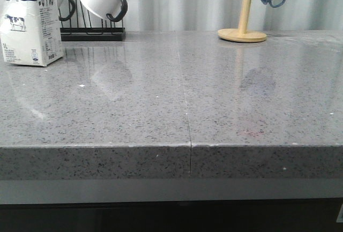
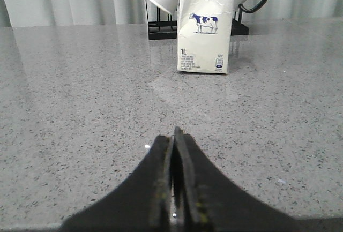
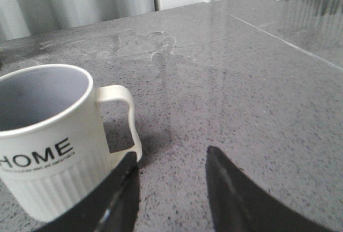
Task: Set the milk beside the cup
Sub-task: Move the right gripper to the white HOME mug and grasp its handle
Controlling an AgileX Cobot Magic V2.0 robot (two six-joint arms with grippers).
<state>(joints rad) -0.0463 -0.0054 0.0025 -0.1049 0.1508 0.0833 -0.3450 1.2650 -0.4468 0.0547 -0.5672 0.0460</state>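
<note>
Left gripper [image 2: 174, 189] has its fingers pressed together, empty, pointing at the milk [image 2: 206, 25], which stands upright, well apart, in front of a black mug rack [image 2: 161, 28]. Right gripper [image 3: 171, 189] is spread apart, just beside the cup [image 3: 51, 141]. To grasp well, open wide first, approach level, and clamp the carton low (it would tip easily).

Open surface, obstacles at the back

Bare surface [image 1: 214, 109] is seen between left hand [image 2: 174, 135] and milk [image 2: 206, 25]; a mug rack [image 1: 91, 31] is crowded just behind it.
</note>
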